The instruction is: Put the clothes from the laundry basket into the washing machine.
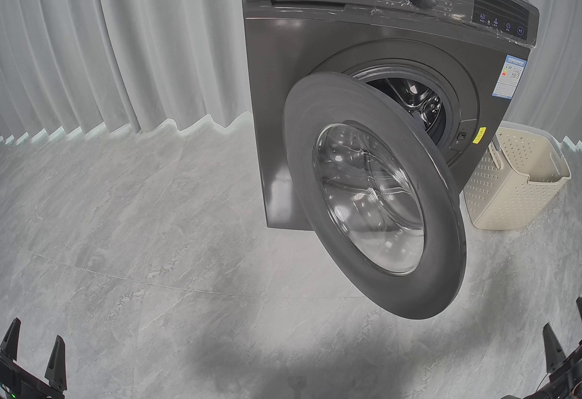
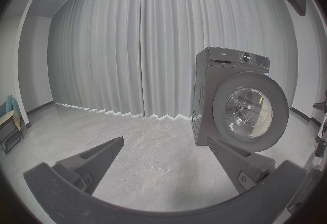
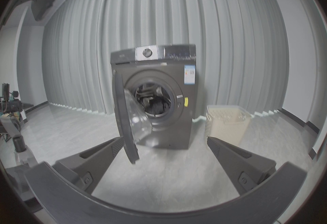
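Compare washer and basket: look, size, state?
Colour: washer dark grey, basket cream.
Size: washer much taller than basket.
Walls: washer solid panels, basket perforated.
Contents: washer drum holds dark clothes, door open; basket's visible inside looks bare.
Shared: both stand on the floor, side by side.

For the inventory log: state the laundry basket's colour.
The laundry basket is cream, perforated; head view shows it best.

drum (image 3: 160, 93) contents dark, indistinct; laundry basket (image 1: 515, 188) floor out of sight
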Tool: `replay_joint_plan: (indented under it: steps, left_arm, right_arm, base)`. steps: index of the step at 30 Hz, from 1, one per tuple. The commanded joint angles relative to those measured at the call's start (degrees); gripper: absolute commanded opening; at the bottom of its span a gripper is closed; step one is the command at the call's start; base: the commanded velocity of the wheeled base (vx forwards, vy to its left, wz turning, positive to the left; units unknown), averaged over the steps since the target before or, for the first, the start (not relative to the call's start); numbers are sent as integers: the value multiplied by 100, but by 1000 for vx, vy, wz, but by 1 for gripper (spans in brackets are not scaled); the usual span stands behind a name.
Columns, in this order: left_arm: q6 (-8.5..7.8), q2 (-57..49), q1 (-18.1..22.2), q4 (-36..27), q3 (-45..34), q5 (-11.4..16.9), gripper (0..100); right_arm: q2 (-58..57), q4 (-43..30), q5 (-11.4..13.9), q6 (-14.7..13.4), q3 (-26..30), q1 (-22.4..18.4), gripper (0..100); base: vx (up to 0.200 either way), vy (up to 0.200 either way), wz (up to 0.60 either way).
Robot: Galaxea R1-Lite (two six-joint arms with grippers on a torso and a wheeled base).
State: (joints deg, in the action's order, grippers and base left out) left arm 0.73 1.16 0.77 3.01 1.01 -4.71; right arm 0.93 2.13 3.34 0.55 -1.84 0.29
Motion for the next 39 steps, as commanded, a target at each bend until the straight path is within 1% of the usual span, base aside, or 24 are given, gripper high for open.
replay_joint_plan:
  steps: [1, 2, 3, 4, 5, 8, 9, 10, 11, 12, 13, 15, 16, 17, 18, 20, 26, 27, 29, 30, 31, 32, 33, 39]
  left_arm:
    - [226, 51, 2, -64, -84, 31, 100]
    - [314, 51, -6, -117, -75, 93, 100]
    - [331, 69, -6, -196, -57, 110, 100]
    - [331, 69, -6, -196, -57, 110, 100]
    - [287, 42, 2, -187, -75, 128, 100]
    - [217, 7, -15, -152, -101, 172, 100]
    - [173, -28, -42, -213, -92, 242, 100]
    - [164, -54, -68, -231, -92, 312, 100]
    - [164, -63, -77, -231, -92, 339, 100]
    - [164, -89, -94, -240, -92, 365, 100]
    - [164, -89, -94, -240, -92, 356, 100]
    - [129, -98, -86, -266, -92, 391, 100]
    - [129, -98, -86, -275, -92, 391, 100]
    - [111, -98, -86, -284, -92, 400, 100]
    - [111, -98, -86, -284, -92, 409, 100]
    - [94, -98, -86, -284, -92, 409, 100]
    - [103, -98, -86, -284, -92, 418, 100]
    - [103, -98, -86, -284, -92, 418, 100]
    - [103, -98, -86, -284, -92, 418, 100]
    - [103, -98, -86, -284, -92, 418, 100]
    - [103, -98, -86, -284, -92, 418, 100]
    - [103, -98, -86, -284, -92, 418, 100]
    - [103, -98, -86, -284, -92, 418, 100]
    - [120, -98, -86, -284, -92, 418, 100]
  right_arm:
    - [452, -29, 519, -72, -1591, 147, 100]
    - [672, -178, 668, -81, -1750, 199, 100]
    - [883, -222, 835, -81, -1802, 278, 100]
    - [883, -222, 835, -81, -1802, 278, 100]
    - [1366, -231, 1081, -81, -1837, 454, 100]
    - [2096, -152, 1195, 7, -1899, 612, 100]
    - [2395, -90, 1266, 59, -1952, 683, 100]
    - [2650, -38, 1380, 121, -1996, 771, 100]
    - [2737, -11, 1424, 139, -2013, 797, 100]
    - [3247, 112, 1661, 209, -2110, 964, 100]
    - [3502, 182, 1758, 209, -2163, 1034, 100]
    - [4038, 402, 1942, 209, -2215, 1298, 100]
    - [4223, 516, 1978, 218, -2207, 1456, 100]
    - [4443, 657, 1978, 191, -2207, 1685, 100]
    - [4601, 745, 1978, 182, -2215, 1825, 100]
    - [4987, 929, 1960, 182, -2233, 1966, 100]
    - [6086, 1439, 1960, 156, -2391, 1939, 100]
    - [6086, 1439, 1960, 156, -2391, 1939, 100]
    - [6526, 1720, 1960, 139, -2435, 1931, 100]
    - [6526, 1720, 1960, 139, -2435, 1931, 100]
    - [6754, 1931, 1942, 147, -2444, 1931, 100]
    - [6842, 1984, 1934, 147, -2453, 1931, 100]
    - [6912, 2019, 1907, 147, -2470, 1931, 100]
    - [7290, 2054, 1485, 139, -2795, 1860, 100]
  base:
    - [0, 0, 0]
    - [0, 0, 0]
    - [0, 0, 0]
    - [0, 0, 0]
    - [0, 0, 0]
    - [0, 0, 0]
    - [0, 0, 0]
    - [0, 0, 0]
    - [0, 0, 0]
    - [0, 0, 0]
    - [0, 0, 0]
    - [0, 0, 0]
    - [0, 0, 0]
    - [0, 0, 0]
    - [0, 0, 0]
    - [0, 0, 0]
    - [0, 0, 0]
    - [0, 0, 0]
    - [0, 0, 0]
    - [0, 0, 0]
    - [0, 0, 0]
    - [0, 0, 0]
    - [0, 0, 0]
    - [0, 0, 0]
